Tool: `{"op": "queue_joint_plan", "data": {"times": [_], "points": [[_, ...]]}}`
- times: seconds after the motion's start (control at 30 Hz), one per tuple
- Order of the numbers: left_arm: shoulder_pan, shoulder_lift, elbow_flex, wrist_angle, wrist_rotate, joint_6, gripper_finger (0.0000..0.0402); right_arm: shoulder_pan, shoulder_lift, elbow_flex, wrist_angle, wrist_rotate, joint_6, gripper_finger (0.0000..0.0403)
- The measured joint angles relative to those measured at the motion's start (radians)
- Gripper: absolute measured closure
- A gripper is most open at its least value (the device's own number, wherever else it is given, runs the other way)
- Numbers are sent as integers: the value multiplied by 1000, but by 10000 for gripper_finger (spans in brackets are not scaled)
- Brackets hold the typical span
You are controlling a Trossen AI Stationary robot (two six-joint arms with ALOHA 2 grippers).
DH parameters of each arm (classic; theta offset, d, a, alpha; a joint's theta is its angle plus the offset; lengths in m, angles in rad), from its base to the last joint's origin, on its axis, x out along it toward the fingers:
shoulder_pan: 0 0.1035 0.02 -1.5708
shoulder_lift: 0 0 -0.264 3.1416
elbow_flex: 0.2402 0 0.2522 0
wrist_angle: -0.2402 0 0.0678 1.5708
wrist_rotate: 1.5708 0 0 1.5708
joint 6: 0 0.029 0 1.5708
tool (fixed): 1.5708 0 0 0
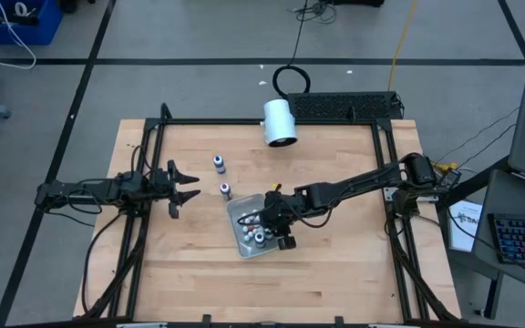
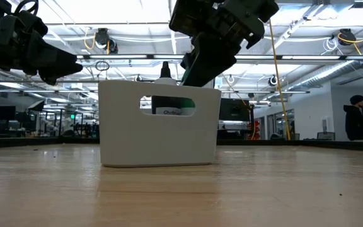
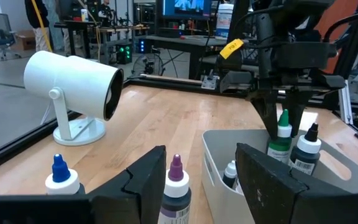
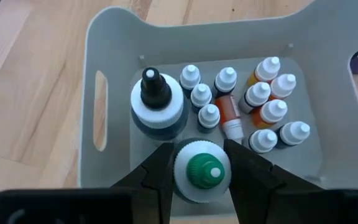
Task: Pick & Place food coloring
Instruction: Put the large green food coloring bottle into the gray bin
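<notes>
Over the white bin (image 4: 104, 37) my right gripper (image 4: 201, 168) is clamped on the green-capped bottle (image 4: 204, 171), which seems to hang just above the bin floor beside the black-capped bottle (image 4: 157, 102). Releasing crooked could topple the small white-capped bottles (image 4: 201, 96). My left gripper (image 3: 201, 180) waits parted near the purple-capped bottle (image 3: 176, 186) and blue-capped bottle (image 3: 61, 177).

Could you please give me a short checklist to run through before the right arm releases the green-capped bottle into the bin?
1. Right gripper shut on the green-capped bottle: ok.
2. Bottle over the white bin, inside its walls: ok.
3. Bottle upright, cap up: ok.
4. Free spot below, beside the black-capped bottle: cannot tell.
5. Left gripper open, away from the bin: ok.
6. Blue-capped bottle and purple-capped bottle on the table, not yet in the bin: ok.
</notes>
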Motion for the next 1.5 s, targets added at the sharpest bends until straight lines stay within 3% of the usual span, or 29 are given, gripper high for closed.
{"op": "queue_joint_plan", "data": {"times": [0.3, 0.93, 1.2, 1.5], "points": [[0, 0, 0, 0, 0, 0, 193, 0, 0, -7, -2, 22, -15, 295], [0, 0, 0, 0, 0, 0, 205, 5, -3, -25, 3, 21, 18, 295], [0, 0, 0, 0, 0, 0, 193, 28, -1, -28, 6, 18, 81, 205], [0, 0, 0, 0, 0, 0, 204, 40, -15, -30, 15, 19, 109, 193]]}}
